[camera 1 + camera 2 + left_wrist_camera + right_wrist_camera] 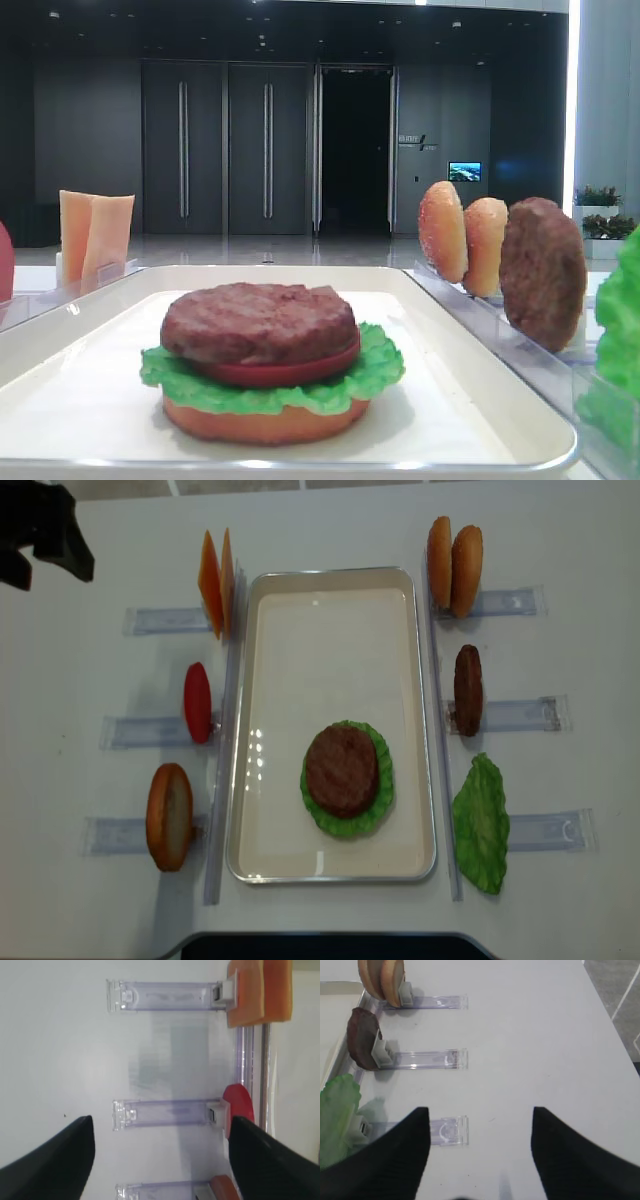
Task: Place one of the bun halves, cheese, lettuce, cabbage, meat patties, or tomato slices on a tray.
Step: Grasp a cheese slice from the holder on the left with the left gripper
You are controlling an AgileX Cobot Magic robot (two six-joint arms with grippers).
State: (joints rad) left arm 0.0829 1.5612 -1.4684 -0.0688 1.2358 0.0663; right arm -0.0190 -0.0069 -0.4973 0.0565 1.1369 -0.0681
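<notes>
Left claw [160,1155] wide and empty over the worktop [80,680] beside racked cheese [216,582] and tomato [197,702], tray [250,730] in the middle bearing a stacked patty [342,770], right claw [477,1147] wide, lettuce [337,1115] at its left.

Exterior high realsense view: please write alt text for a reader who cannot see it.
A cream tray holds a stack with a meat patty above lettuce. Clear racks on both sides hold cheese, a tomato slice, bun halves, another patty and lettuce.
</notes>
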